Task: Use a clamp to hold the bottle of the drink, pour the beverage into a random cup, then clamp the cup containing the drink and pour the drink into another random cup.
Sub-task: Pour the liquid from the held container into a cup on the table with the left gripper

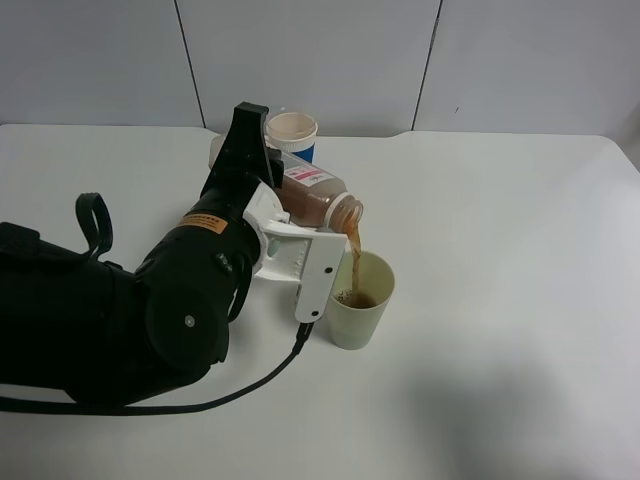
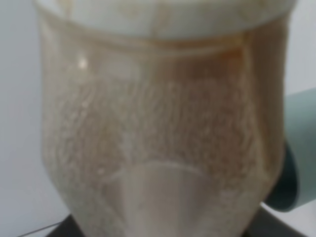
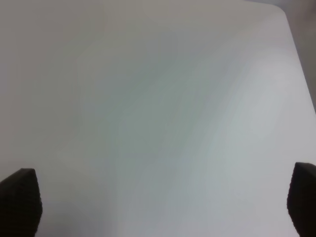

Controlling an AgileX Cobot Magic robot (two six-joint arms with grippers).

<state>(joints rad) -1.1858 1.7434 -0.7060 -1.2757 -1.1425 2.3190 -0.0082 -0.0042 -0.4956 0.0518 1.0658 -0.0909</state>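
Exterior high view: left claw [image 1: 267,168] pinches the tilted bottle [image 1: 318,196] just above the green cup [image 1: 360,300] (first pour is running). Next move, I think: bring the bottle upright, set it beside this cup.

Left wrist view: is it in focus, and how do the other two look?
Left wrist: bottle fills the frame, blurred. Exterior high: sharp, faint shadow on the table near the cup. Right wrist: flat light, fingertips dark at the edges.

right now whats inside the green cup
The green cup holds brown drink at its bottom, fed by a stream from the tilted bottle. The cup wall hides its depth.
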